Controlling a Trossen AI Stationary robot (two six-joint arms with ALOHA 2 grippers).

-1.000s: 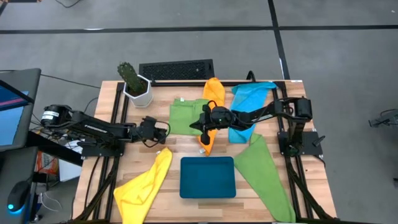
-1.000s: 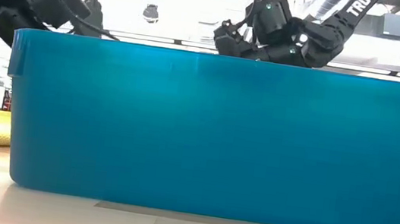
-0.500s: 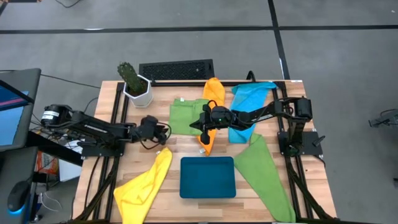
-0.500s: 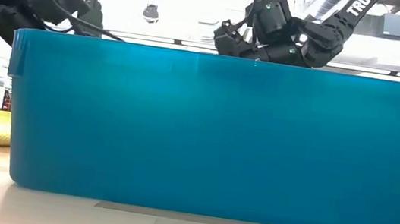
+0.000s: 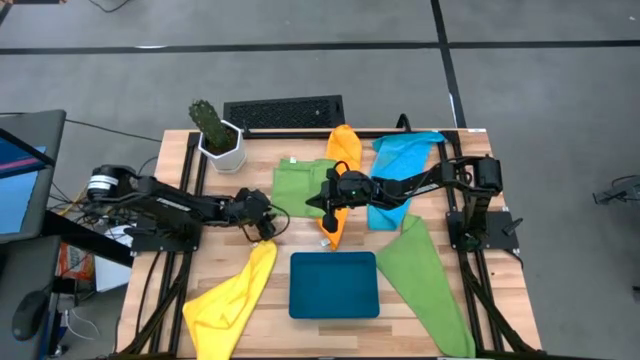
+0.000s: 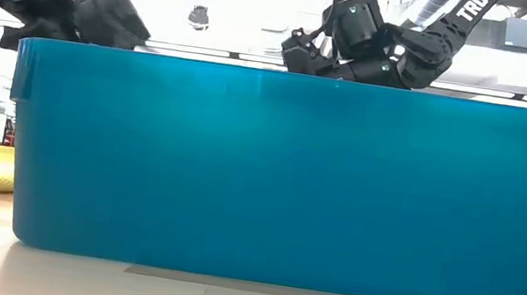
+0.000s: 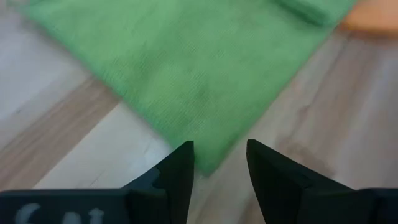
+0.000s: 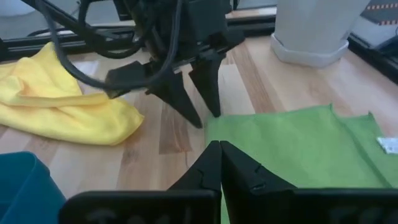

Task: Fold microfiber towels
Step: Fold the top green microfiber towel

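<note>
Left gripper [image 7: 217, 165] — fingers parted to a moderate gap, nothing between them — hangs low over the desk [image 5: 300, 235] with its tips straddling the near corner of the flat green towel [image 7: 186, 68]. In the left wrist view the corner's point sits just ahead of the gap and a little toward one finger, so the cloth lies straight ahead of the gripper and spreads away from it; the high view puts that gripper [image 5: 262, 217] just beside the towel's [image 5: 305, 187] lower left corner. The right wrist view confirms it: the left gripper's two dark fingers [image 8: 208, 87] point down at the towel's edge [image 8: 292, 149], touching or nearly so — I cannot tell which. Right gripper [image 5: 328, 205] is closed, jaws pressed together in its own wrist view [image 8: 219, 163], and sits at the same towel's right edge, where the orange towel [image 5: 343, 150] runs lengthwise up the desk. Judgement: the left arm is the nearer one to this free corner, and the coming pinch depends on the corner staying centred between the fingers. Other towels lie apart: yellow towel [image 5: 230, 295] at the lower left, blue towel [image 5: 400, 160] upper right, second green towel [image 5: 425, 275] right of the teal tray [image 5: 334, 285].
</note>
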